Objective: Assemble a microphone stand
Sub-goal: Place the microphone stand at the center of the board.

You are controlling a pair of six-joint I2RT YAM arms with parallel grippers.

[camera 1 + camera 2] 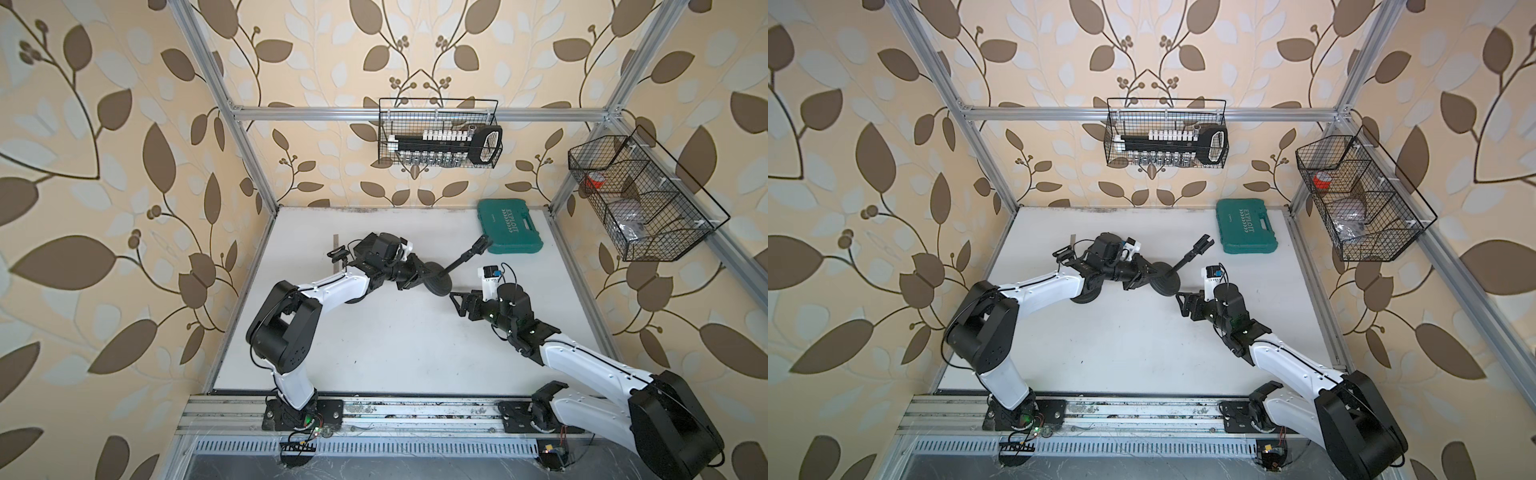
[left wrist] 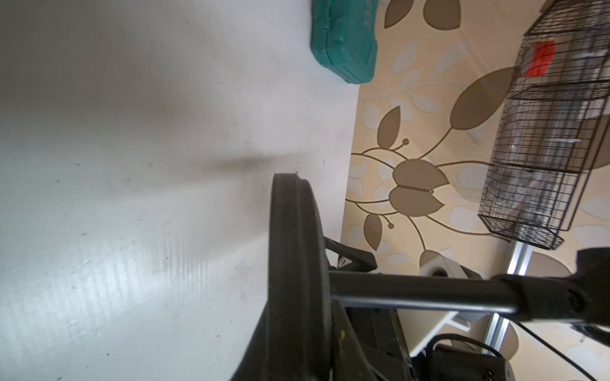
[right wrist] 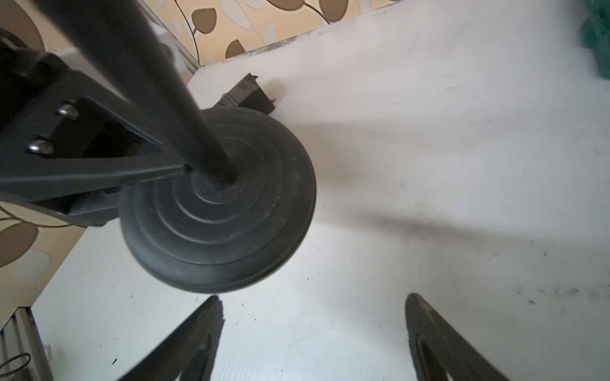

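The microphone stand is a round black base [image 1: 441, 286] [image 1: 1168, 283] with a thin black pole [image 1: 462, 261] [image 1: 1183, 262] standing out of its centre. A clip [image 1: 482, 243] [image 1: 1203, 242] caps the pole's far end. The stand hangs tilted above the white table. My left gripper [image 1: 417, 274] [image 1: 1144, 276] [image 2: 302, 356] is shut on the base's rim [image 2: 293, 264], one finger on each face. My right gripper [image 1: 457, 302] [image 1: 1183, 305] [image 3: 313, 330] stands open just in front of the base [image 3: 218, 224], apart from it, with only bare table between its fingers. The pole [image 3: 148, 82] runs past that camera.
A green tool case [image 1: 509, 226] [image 1: 1246, 226] lies at the back right of the table [image 1: 395, 340]. Wire baskets hang on the back rail [image 1: 440, 133] and the right rail [image 1: 640, 199]. A small black part [image 3: 249, 95] lies behind the base. A dark round shape [image 1: 1086, 297] shows under my left forearm.
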